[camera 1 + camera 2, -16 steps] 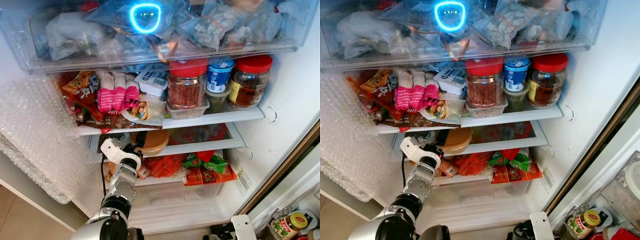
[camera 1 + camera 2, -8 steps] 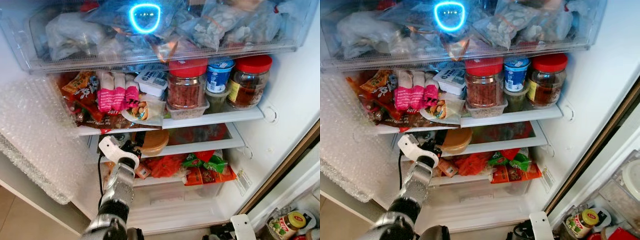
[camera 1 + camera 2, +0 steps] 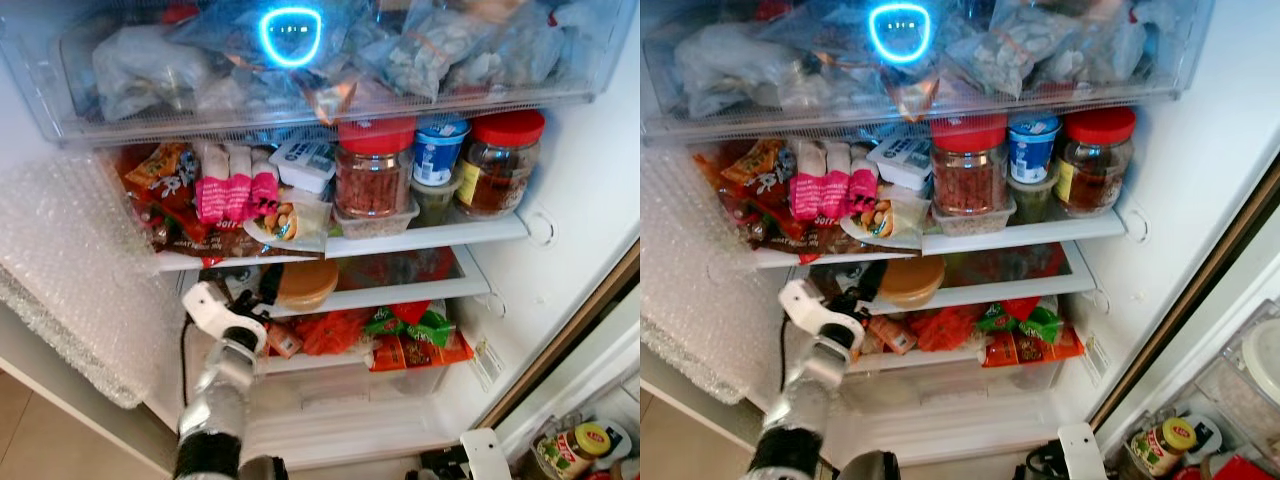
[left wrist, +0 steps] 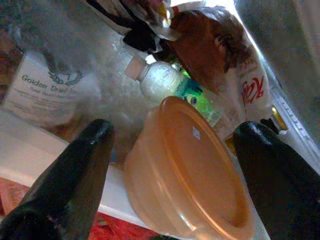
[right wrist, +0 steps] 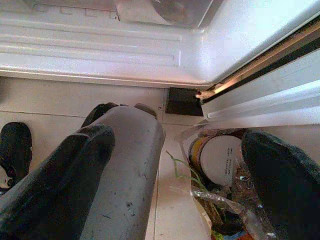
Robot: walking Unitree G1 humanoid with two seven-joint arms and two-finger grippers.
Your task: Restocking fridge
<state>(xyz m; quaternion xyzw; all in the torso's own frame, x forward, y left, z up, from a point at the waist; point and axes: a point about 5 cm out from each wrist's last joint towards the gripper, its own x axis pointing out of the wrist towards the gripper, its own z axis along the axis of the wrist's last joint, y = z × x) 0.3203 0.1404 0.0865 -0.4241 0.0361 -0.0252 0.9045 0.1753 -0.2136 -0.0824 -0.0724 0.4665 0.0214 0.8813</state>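
Orange and translucent, a round lidded plastic tub [image 3: 305,284] stands upright at the front of the fridge's middle glass shelf [image 3: 400,292], beside a small clear bottle [image 4: 160,82] with a pale cap. The left gripper [image 4: 175,165] is just before it, its matte black fingers [image 4: 75,175] spread wide on either side and not touching the tub. Bubble wrap [image 3: 70,270] hangs at the left. Glass jars with red lids [image 3: 375,170] stand on the shelf above. The right gripper [image 5: 175,175] hangs low over pale floor tiles [image 5: 50,105], fingers apart, near a yellow-lidded jar [image 3: 582,442].
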